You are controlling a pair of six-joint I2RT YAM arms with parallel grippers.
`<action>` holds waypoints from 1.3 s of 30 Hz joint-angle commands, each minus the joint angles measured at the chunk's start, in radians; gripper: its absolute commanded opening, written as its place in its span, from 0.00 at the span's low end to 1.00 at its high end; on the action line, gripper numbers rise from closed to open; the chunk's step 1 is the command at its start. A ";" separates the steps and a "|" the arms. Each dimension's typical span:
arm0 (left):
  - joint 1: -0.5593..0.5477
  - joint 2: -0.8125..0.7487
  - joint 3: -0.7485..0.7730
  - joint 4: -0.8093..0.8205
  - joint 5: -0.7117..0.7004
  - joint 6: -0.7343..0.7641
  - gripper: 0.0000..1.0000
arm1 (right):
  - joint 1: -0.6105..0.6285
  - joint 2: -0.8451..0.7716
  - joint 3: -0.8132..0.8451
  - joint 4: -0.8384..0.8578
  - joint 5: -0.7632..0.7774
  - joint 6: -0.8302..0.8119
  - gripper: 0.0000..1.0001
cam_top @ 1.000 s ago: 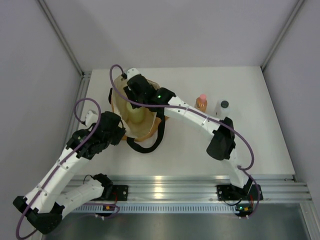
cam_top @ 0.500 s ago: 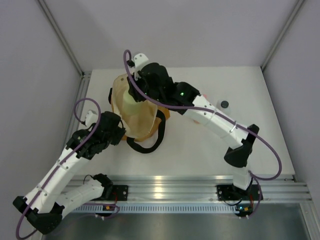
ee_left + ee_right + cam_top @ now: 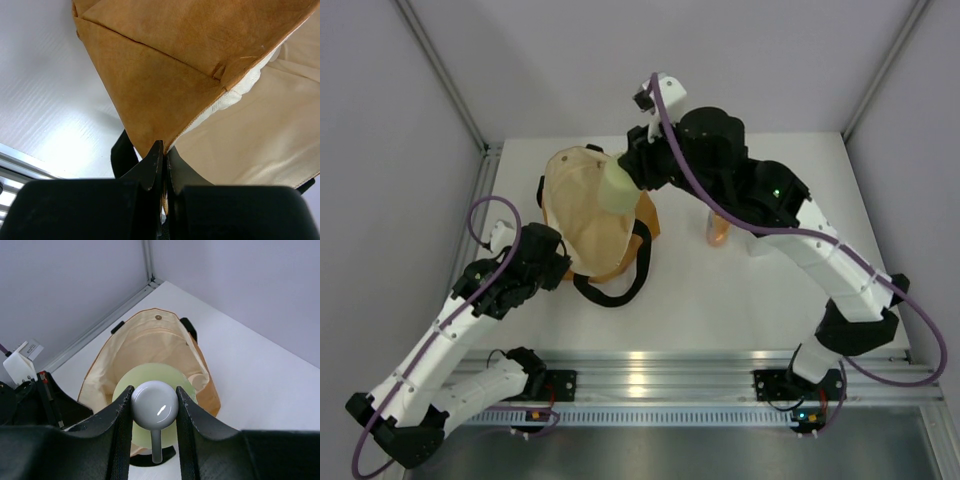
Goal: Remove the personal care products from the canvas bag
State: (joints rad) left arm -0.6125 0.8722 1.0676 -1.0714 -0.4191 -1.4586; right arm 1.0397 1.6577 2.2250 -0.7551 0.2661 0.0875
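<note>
Yellow-green bottle (image 3: 150, 377) is hanging by its white cap (image 3: 154, 405) in the clamped right gripper (image 3: 154, 399), above the canvas bag (image 3: 582, 215) mouth | left gripper (image 3: 164, 150) is pinching the bag's rim, jaws closed | step: taking this bottle out | next move is calling for a carry rightward over the rim | bare table (image 3: 720, 300) is lying open in front; amber bottle (image 3: 717, 233) is crowding the arm.

canvas bag (image 3: 582, 212) mouth gaping, amber bottle (image 3: 716, 233) nearby

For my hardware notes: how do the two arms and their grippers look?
The left arm and right arm share white shells and black joint housings; a purple cable loops along each. A green light glows on the right arm. The gripper fingers are black, flat, tapered.
</note>
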 commanded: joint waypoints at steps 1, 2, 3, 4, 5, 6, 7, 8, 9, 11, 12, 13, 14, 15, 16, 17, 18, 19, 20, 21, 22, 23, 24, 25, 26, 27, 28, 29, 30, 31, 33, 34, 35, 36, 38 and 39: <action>-0.003 -0.012 0.020 0.031 -0.001 -0.006 0.00 | -0.016 -0.162 -0.017 0.114 0.100 -0.011 0.00; -0.003 -0.012 0.020 0.031 -0.001 -0.006 0.00 | -0.027 -0.180 -0.037 0.111 0.123 -0.009 0.00; -0.003 -0.010 0.020 0.031 -0.001 -0.006 0.00 | -0.039 -0.196 -0.057 0.103 0.128 -0.002 0.00; -0.003 -0.012 0.019 0.031 -0.001 -0.006 0.00 | -0.074 -0.232 -0.097 0.100 0.133 0.007 0.00; -0.003 -0.012 0.018 0.031 -0.001 -0.006 0.00 | -0.099 -0.251 -0.120 0.097 0.131 0.024 0.00; -0.003 -0.013 0.017 0.031 -0.001 -0.006 0.00 | -0.142 -0.269 -0.142 0.097 0.139 0.031 0.00; -0.004 -0.013 0.018 0.031 -0.001 -0.005 0.00 | -0.167 -0.306 -0.187 0.096 0.145 0.043 0.00; -0.003 -0.015 0.018 0.031 -0.001 -0.005 0.00 | -0.197 -0.324 -0.209 0.092 0.142 0.049 0.00; -0.003 -0.015 0.017 0.031 -0.001 -0.005 0.00 | -0.254 -0.341 -0.246 0.088 0.145 0.055 0.00; -0.004 -0.016 0.015 0.031 -0.001 -0.003 0.00 | -0.308 -0.395 -0.284 0.076 0.162 0.058 0.00; -0.004 -0.016 0.015 0.031 0.000 -0.002 0.00 | -0.367 -0.412 -0.324 0.071 0.180 0.058 0.00; -0.003 -0.016 0.015 0.031 0.000 0.000 0.00 | -0.400 -0.446 -0.346 0.059 0.186 0.063 0.00; -0.003 -0.021 0.015 0.031 0.000 0.001 0.00 | -0.438 -0.461 -0.369 0.050 0.180 0.066 0.00; -0.003 -0.022 0.014 0.033 0.000 0.003 0.00 | -0.514 -0.475 -0.390 0.042 0.174 0.069 0.00; -0.003 -0.027 0.014 0.031 -0.001 0.004 0.00 | -0.548 -0.504 -0.442 0.037 0.171 0.069 0.00; -0.004 -0.030 0.014 0.031 -0.001 0.004 0.00 | -0.588 -0.519 -0.473 0.036 0.168 0.069 0.00; -0.003 -0.033 0.012 0.031 -0.003 0.004 0.00 | -0.672 -0.532 -0.532 0.036 0.139 0.069 0.00; -0.003 -0.035 0.012 0.031 -0.001 0.003 0.00 | -0.713 -0.555 -0.560 0.036 0.122 0.075 0.00; -0.003 -0.035 0.014 0.031 -0.001 0.004 0.00 | -0.755 -0.565 -0.589 0.036 0.113 0.081 0.00; -0.003 -0.035 0.017 0.031 0.000 0.004 0.00 | -0.829 -0.575 -0.638 0.037 0.110 0.086 0.00; -0.003 -0.035 0.015 0.031 0.002 0.004 0.00 | -0.861 -0.596 -0.660 0.039 0.113 0.101 0.00; -0.003 -0.035 0.017 0.031 0.003 0.006 0.00 | -0.894 -0.605 -0.685 0.042 0.117 0.106 0.00; -0.003 -0.033 0.014 0.033 0.005 0.006 0.00 | -0.944 -0.613 -0.729 0.057 0.122 0.109 0.00; -0.003 -0.033 0.011 0.033 0.009 0.006 0.00 | -0.963 -0.628 -0.752 0.069 0.125 0.115 0.00; -0.004 -0.033 0.009 0.031 0.013 0.006 0.00 | -0.977 -0.638 -0.778 0.086 0.122 0.115 0.00; -0.003 -0.033 0.008 0.031 0.016 0.006 0.00 | -0.994 -0.647 -0.835 0.126 0.122 0.115 0.00; -0.003 -0.032 0.006 0.030 0.020 0.007 0.00 | -0.998 -0.665 -0.862 0.144 0.124 0.116 0.00; -0.003 -0.033 0.005 0.031 0.022 0.006 0.00 | -1.003 -0.674 -0.892 0.164 0.131 0.116 0.00; -0.003 -0.033 0.005 0.031 0.023 0.007 0.00 | -1.007 -0.685 -0.950 0.189 0.137 0.115 0.00; -0.003 -0.035 0.005 0.031 0.023 0.007 0.00 | -1.009 -0.702 -0.978 0.232 0.142 0.118 0.00; -0.003 -0.038 0.005 0.033 0.022 0.010 0.00 | -1.017 -0.717 -1.065 0.281 0.154 0.120 0.00; -0.003 -0.039 0.006 0.033 0.022 0.012 0.00 | -1.017 -0.734 -1.093 0.334 0.151 0.120 0.00; -0.003 -0.042 0.008 0.031 0.020 0.014 0.00 | -1.017 -0.742 -1.122 0.365 0.147 0.118 0.00; -0.003 -0.042 0.009 0.033 0.019 0.018 0.00 | -1.017 -0.753 -1.171 0.391 0.147 0.120 0.00; -0.003 -0.042 0.012 0.031 0.017 0.023 0.00 | -1.018 -0.759 -1.237 0.459 0.139 0.120 0.00; -0.003 -0.044 0.014 0.031 0.017 0.026 0.00 | -1.018 -0.766 -1.258 0.483 0.137 0.113 0.00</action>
State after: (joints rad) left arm -0.6125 0.8459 1.0676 -1.0691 -0.4114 -1.4506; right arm 0.0360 0.9527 0.9874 -0.5957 0.3946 0.1883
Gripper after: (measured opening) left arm 0.024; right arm 0.324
